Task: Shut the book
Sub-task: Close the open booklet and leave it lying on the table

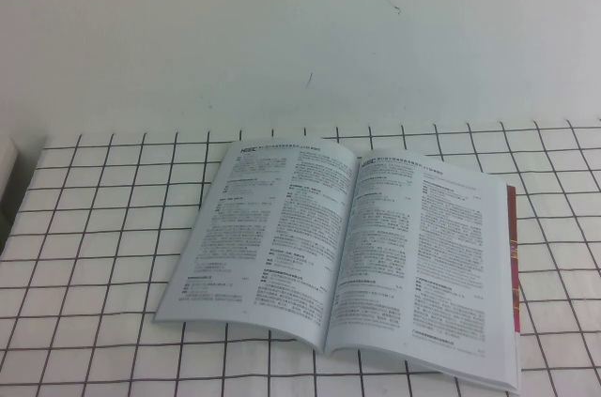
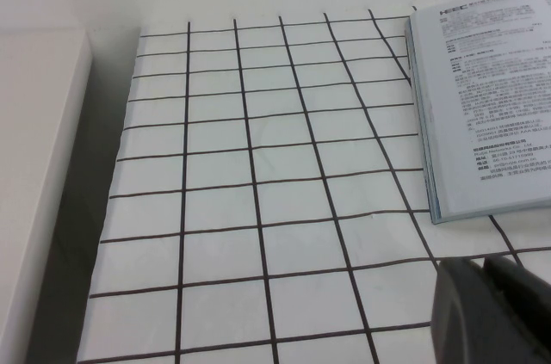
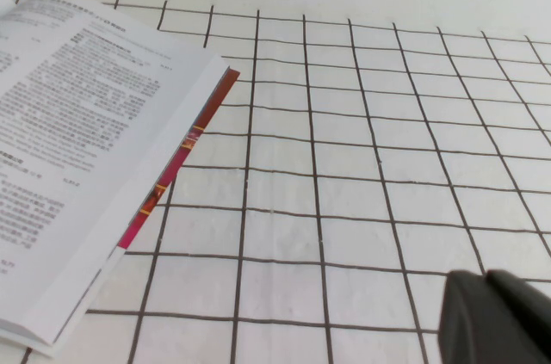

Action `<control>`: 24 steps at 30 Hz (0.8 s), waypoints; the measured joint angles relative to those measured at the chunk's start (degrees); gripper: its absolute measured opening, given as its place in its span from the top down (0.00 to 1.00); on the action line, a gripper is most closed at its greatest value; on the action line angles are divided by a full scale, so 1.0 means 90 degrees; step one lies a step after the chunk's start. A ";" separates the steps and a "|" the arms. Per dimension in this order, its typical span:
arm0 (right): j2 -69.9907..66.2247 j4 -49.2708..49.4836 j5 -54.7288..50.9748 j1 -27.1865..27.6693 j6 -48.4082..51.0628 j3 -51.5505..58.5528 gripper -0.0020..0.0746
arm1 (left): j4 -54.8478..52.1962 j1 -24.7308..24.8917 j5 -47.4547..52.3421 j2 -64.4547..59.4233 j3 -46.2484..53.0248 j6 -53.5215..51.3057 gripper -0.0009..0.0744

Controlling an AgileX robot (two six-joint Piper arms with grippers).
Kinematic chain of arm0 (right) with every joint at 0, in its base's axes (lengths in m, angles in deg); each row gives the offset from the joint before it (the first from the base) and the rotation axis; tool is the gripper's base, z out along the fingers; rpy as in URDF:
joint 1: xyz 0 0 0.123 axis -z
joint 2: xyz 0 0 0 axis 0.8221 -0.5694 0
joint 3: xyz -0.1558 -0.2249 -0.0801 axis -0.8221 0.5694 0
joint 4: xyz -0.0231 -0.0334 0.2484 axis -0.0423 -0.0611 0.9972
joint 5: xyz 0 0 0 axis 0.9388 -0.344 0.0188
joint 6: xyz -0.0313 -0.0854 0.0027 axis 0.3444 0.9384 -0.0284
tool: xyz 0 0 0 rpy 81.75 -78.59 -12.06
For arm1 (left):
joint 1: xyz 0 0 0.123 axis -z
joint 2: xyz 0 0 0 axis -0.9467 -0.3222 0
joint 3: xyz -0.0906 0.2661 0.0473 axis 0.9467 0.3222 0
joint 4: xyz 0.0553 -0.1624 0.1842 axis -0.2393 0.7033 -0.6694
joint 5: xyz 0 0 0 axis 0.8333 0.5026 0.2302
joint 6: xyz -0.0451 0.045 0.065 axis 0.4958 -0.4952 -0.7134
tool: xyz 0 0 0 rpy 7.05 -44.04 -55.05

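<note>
- The book (image 1: 347, 256) lies open and face up on the checked cloth (image 1: 94, 228) that covers the surface, a little to the robot's right of the middle.
- Its spine runs away from the robot, leaning slightly to the right at the far end. The two page halves spread left and right of it, so the open book is widest from side to side.
- A strip of red cover (image 1: 512, 256) peeks out from under the outer edge of the right half. No such strip shows at the left half's edge.
- Neither arm appears in the high view, so both are held back from the book.
- The left gripper (image 2: 489, 308) shows only as a dark part at the border of its wrist view, above bare cloth. The book's left edge lies ahead of it and off to one side, not touching. Whether this gripper is apart or together I cannot tell.
- The right gripper (image 3: 491, 317) shows the same way, above bare cloth, with the red-edged right side of the book ahead and apart from it. Its state I cannot tell either.
- The move likely turns on the spine, since one half must swing over it onto the other.
- As the book sits to the right, the right arm seems the nearer, and the red cover edge offers it a lip to lift.
</note>
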 joint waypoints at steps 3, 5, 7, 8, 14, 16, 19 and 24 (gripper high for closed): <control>0.0000 0.0016 0.0000 0.0000 0.0000 0.0000 0.98 | 0.0000 0.0000 0.0000 0.0000 0.0000 0.0000 0.99; 0.0000 0.0081 0.0011 0.0000 0.0000 0.0002 0.98 | 0.0000 0.0000 0.0000 0.0000 0.0000 0.0000 0.99; 0.0000 0.0110 0.0017 0.0000 0.0000 0.0002 0.98 | 0.0000 0.0000 0.0000 0.0000 0.0000 0.0000 0.99; 0.0000 0.0115 0.0017 0.0000 0.0000 0.0002 0.98 | 0.0000 0.0000 0.0000 0.0000 0.0000 0.0000 0.99; 0.0000 0.0141 0.0027 0.0000 0.0000 0.0013 0.98 | 0.0000 0.0000 0.0000 0.0000 0.0000 0.0000 0.99; 0.0000 0.0145 0.0027 0.0000 0.0000 0.0013 0.98 | 0.0000 0.0000 0.0000 0.0000 0.0000 0.0000 0.99; 0.0000 0.0145 0.0031 0.0000 0.0000 0.0013 0.98 | 0.0000 0.0000 0.0000 0.0000 0.0000 0.0000 0.99; 0.0000 0.0156 0.0031 0.0000 0.0000 0.0013 0.98 | 0.0000 0.0000 0.0000 0.0000 0.0000 0.0000 0.99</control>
